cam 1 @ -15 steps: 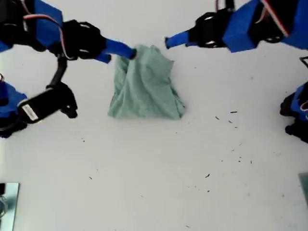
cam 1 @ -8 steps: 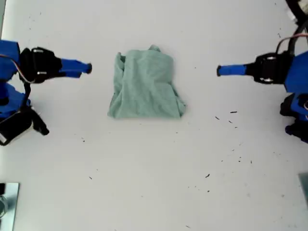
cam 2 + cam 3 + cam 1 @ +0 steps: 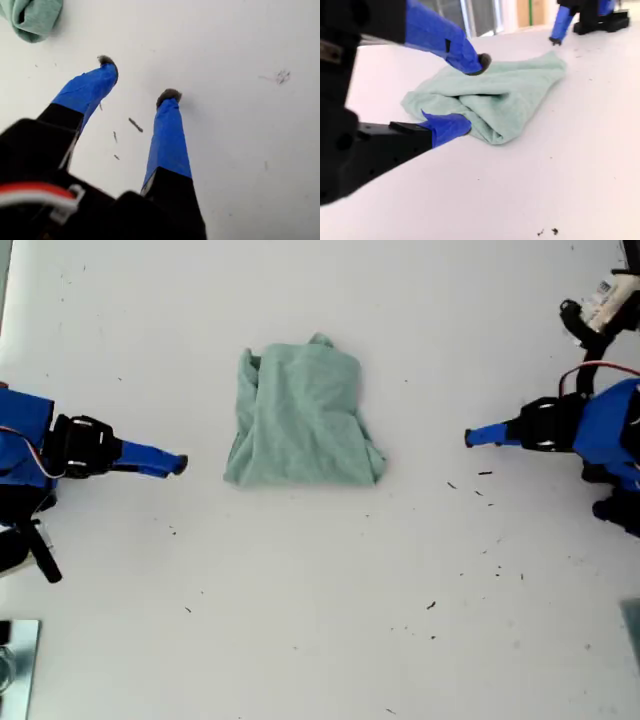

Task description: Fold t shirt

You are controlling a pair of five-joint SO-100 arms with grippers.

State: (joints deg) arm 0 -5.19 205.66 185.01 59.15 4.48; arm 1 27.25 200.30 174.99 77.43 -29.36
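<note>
The pale green t shirt (image 3: 300, 420) lies in a folded, rumpled bundle on the white table (image 3: 320, 580), a little above the middle of the exterior view. My first gripper (image 3: 470, 437) is at the exterior view's right, well apart from the cloth. It is open and empty (image 3: 137, 80), with only a corner of the t shirt (image 3: 32, 17) in its wrist view. My second gripper (image 3: 178, 465) is at the exterior view's left, a short gap from the bundle. It is open (image 3: 472, 92), with nothing between its jaws and the t shirt (image 3: 510, 100) just beyond them.
Dark specks (image 3: 485, 475) dot the table near the first gripper and toward the exterior view's lower right. A metallic object (image 3: 15, 660) sits at the exterior view's bottom left corner. Cables and a black part (image 3: 598, 312) hang at its top right.
A second ago the second gripper was at the shirt's upper corner and the first gripper hovered close by. Both have pulled back from it to opposite sides. The shirt lies still.
</note>
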